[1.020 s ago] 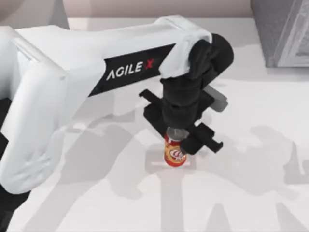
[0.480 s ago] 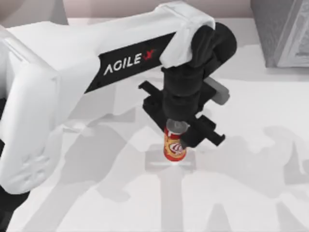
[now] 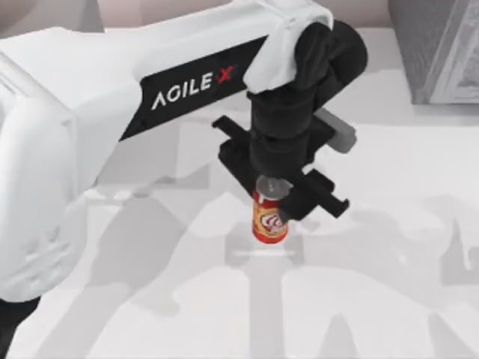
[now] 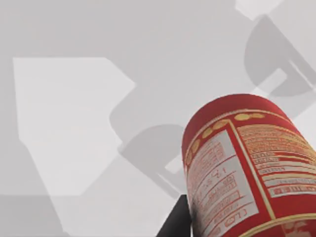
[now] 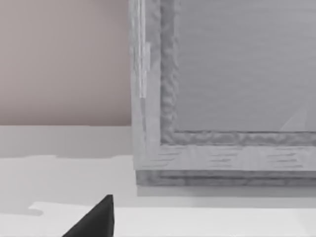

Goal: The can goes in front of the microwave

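Left gripper (image 3: 278, 200) was clamped on the can (image 3: 269, 221), lifted near table centre; a loose grip could've dropped it short of the box (image 3: 438, 48) at two o'clock.

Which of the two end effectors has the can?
The left end effector, near the middle of the table, grips the can by its upper part. The right one is by the grey box at the far right, holding nothing that shows.

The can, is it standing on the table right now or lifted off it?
Lifted. The can hangs upright in the left gripper, and the left wrist view shows its base clear of the table.
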Tool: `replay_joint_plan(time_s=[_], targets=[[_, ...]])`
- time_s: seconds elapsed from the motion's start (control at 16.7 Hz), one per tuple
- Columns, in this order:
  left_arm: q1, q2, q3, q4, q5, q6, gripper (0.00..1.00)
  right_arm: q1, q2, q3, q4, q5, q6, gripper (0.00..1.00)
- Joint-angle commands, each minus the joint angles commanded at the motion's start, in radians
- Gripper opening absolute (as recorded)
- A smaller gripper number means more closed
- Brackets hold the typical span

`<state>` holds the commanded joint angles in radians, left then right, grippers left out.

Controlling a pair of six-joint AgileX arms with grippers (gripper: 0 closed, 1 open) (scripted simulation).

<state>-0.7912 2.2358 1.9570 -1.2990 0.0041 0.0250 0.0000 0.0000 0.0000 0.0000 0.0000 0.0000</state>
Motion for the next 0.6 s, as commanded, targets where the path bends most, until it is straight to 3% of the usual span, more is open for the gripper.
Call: replay_joint_plan(time_s=[0.24,0.6], targets=[[0.087,-0.126,-0.138,-0.020,0.016,0.040,0.00,0.000,0.000,0.000,0.000,0.000,0.000,1.00],[0.428,-0.451,-0.530,-0.031,0.020,0.105,0.00,0.000,0.000,0.000,0.000,0.000,0.000,1.00]])
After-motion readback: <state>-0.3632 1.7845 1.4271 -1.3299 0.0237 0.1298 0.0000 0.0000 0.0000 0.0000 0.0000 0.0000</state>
